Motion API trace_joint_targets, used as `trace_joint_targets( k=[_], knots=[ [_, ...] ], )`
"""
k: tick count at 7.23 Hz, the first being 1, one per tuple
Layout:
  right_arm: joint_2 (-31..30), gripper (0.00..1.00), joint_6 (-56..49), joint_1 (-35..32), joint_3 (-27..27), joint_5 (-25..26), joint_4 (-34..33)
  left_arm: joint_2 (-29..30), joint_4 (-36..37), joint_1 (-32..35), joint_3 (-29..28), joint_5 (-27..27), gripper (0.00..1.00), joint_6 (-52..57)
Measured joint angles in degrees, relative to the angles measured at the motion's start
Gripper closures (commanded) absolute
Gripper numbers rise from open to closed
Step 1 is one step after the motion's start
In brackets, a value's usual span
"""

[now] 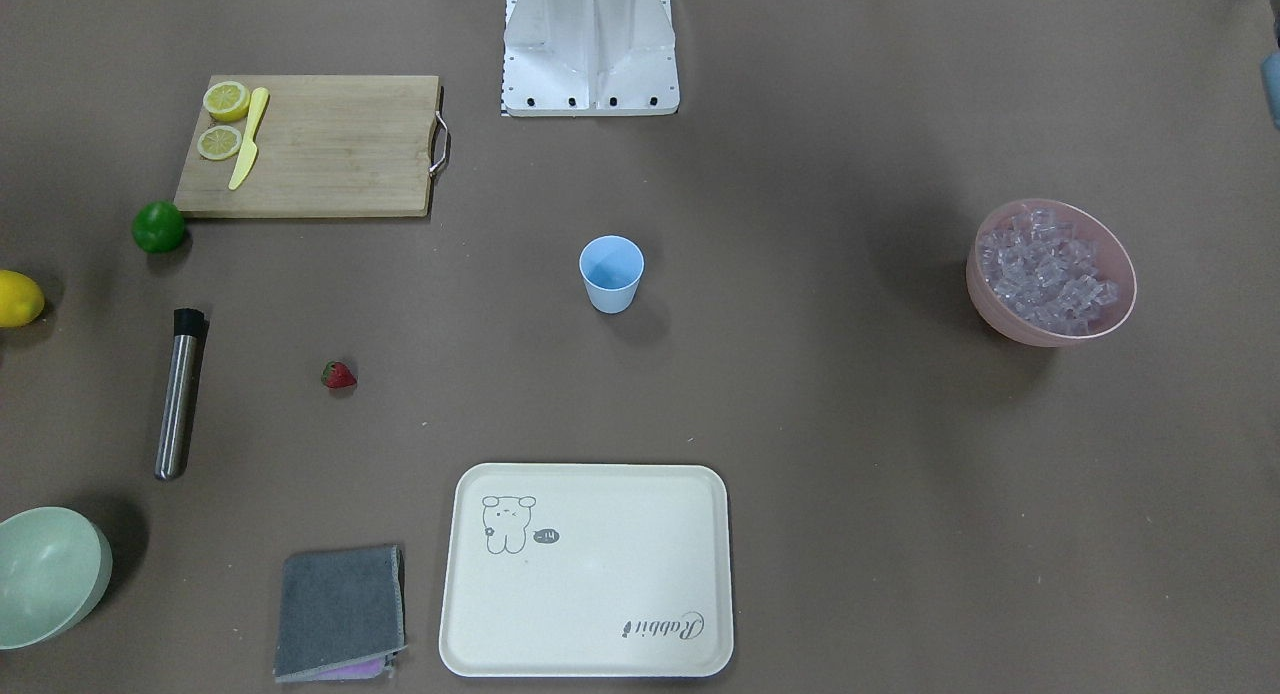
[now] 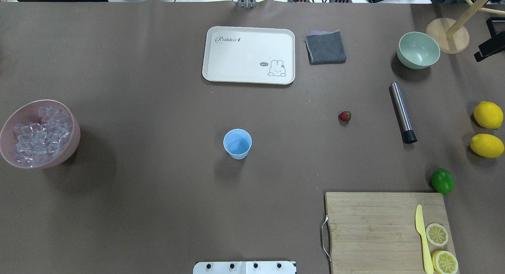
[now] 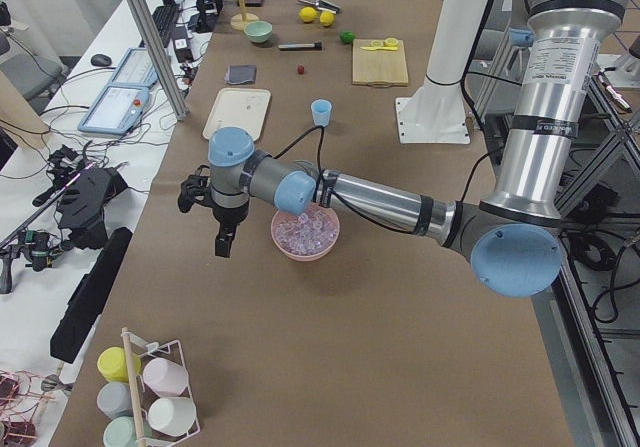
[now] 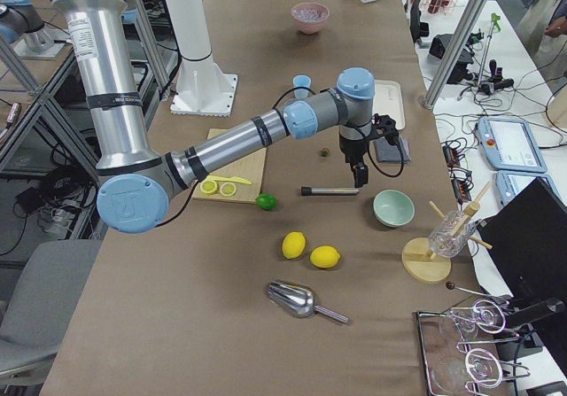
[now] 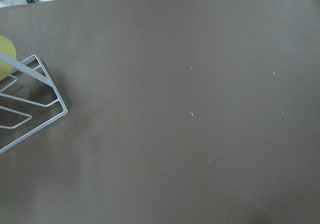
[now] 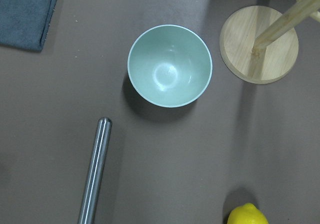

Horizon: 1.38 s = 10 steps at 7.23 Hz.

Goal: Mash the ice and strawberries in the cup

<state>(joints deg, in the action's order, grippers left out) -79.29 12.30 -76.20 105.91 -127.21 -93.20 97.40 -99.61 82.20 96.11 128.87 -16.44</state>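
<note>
Left gripper [image 3: 224, 239], right gripper [image 4: 361, 176]: seen only side-on, so whether the fingers are spread or closed I cannot tell. Overhead: cup [image 2: 237, 143] upright mid-table, apparently empty. Strawberry [image 2: 345, 116] near its 3 o'clock, well apart. Ice [image 2: 37, 136] in pink bowl [image 2: 75, 137] at 9 o'clock. Loading not begun, I judge. Next: carry fruit or ice to cup.

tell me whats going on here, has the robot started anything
Nothing is being handled yet. The cup stands empty mid-table, the ice sits in the pink bowl, and the strawberry lies on the table near a steel rod. The left hand hangs above bare table beside the pink bowl. The right hand hangs over the rod, near the pale-green bowl. Neither appears to hold anything.
</note>
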Motion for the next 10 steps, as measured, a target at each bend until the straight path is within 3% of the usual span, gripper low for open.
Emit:
trace_joint_targets(
  k=[3,6,10],
  knots=[
    [-0.9,0.00,0.0,0.0,0.8,-0.1,0.0,-5.8,-0.8,0.0,7.0,0.1,0.02,2.7],
    [-1.4,0.00,0.1,0.0,1.4,-0.1,0.0,-5.7,-4.7,-5.6,8.2,0.2,0.03,7.6],
    [-1.5,0.00,0.2,0.0,1.4,-0.1,-0.1,-3.7,-5.9,-12.2,8.2,0.1,0.03,23.6]
  ],
)
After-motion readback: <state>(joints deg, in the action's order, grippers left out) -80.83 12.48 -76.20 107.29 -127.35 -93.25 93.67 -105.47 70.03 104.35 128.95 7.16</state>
